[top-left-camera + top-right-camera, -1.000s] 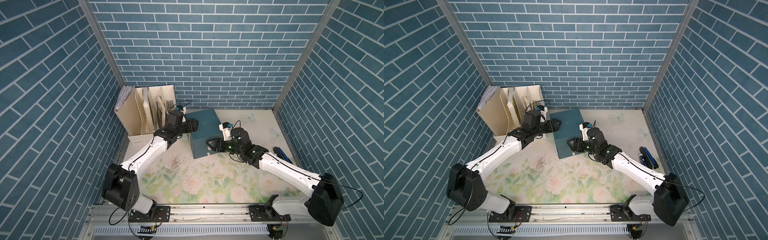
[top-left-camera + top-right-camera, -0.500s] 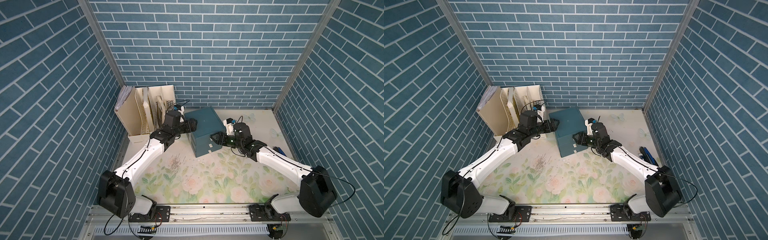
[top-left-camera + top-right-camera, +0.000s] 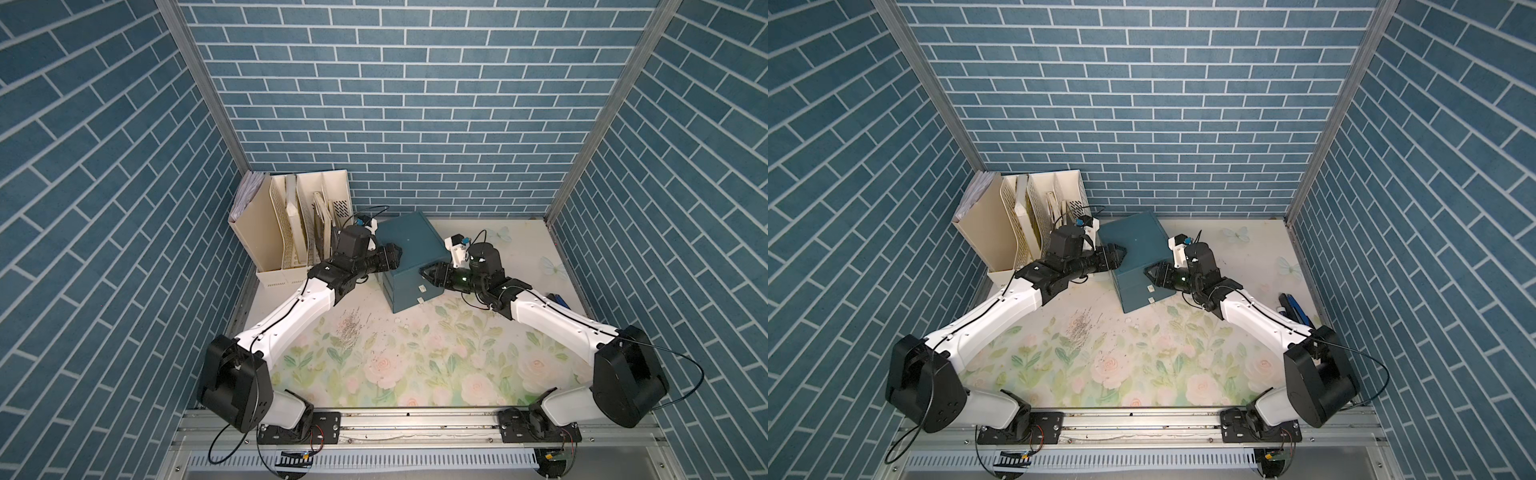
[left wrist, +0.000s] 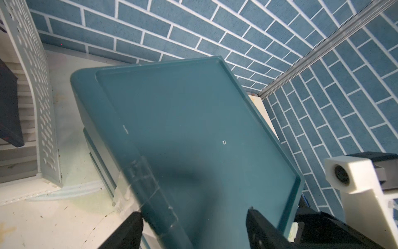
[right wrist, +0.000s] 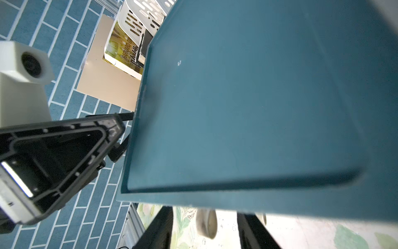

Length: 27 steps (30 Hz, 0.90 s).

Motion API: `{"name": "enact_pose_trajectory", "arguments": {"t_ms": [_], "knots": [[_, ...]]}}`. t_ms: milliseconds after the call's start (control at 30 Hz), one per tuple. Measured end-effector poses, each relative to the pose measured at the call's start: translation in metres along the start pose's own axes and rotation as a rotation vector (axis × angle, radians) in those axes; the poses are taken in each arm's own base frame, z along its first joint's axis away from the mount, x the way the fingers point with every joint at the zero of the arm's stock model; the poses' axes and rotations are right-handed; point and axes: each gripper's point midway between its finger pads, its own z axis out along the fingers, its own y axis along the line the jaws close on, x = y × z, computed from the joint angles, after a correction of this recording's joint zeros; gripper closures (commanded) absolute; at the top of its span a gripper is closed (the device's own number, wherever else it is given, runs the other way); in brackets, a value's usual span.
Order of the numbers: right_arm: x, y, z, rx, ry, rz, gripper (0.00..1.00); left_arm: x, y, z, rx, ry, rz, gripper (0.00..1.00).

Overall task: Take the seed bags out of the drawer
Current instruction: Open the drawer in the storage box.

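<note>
We find the right claw [image 3: 426, 275] spread around a pale knob [image 5: 206, 222] on the front of the drawer chest [image 3: 409, 245], not yet pinching it. The left claw [image 4: 193, 226] is spread across the chest's top edge; we cannot tell whether it touches.

Progress: drawers look shut and nothing is out.

Count:
- seed bags in view: none, presumably all inside
- chests: one
- knobs: two
- file rack [image 3: 291, 232]: one

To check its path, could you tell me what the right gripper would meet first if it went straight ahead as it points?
Most likely the pale knob on the front of the teal drawer unit, lying between the right gripper's parted fingers.
</note>
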Motion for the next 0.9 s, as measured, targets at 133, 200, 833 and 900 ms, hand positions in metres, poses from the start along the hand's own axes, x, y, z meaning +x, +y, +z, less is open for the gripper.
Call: {"name": "enact_pose_trajectory", "arguments": {"t_ms": [133, 200, 833, 900], "knots": [[0.002, 0.004, 0.001, -0.020, -0.002, 0.001, 0.50, 0.002, 0.003, 0.002, -0.010, 0.004, -0.009, 0.27], [0.003, 0.003, 0.002, -0.024, -0.003, 0.001, 0.51, 0.002, 0.004, 0.003, -0.015, 0.005, -0.012, 0.28], [0.010, -0.008, 0.006, -0.011, 0.000, 0.034, 0.73, 0.008, 0.007, 0.012, -0.051, 0.009, -0.023, 0.35], [0.013, -0.011, 0.006, -0.004, 0.005, 0.042, 0.77, 0.008, 0.008, 0.012, -0.055, 0.007, -0.026, 0.35]]}}
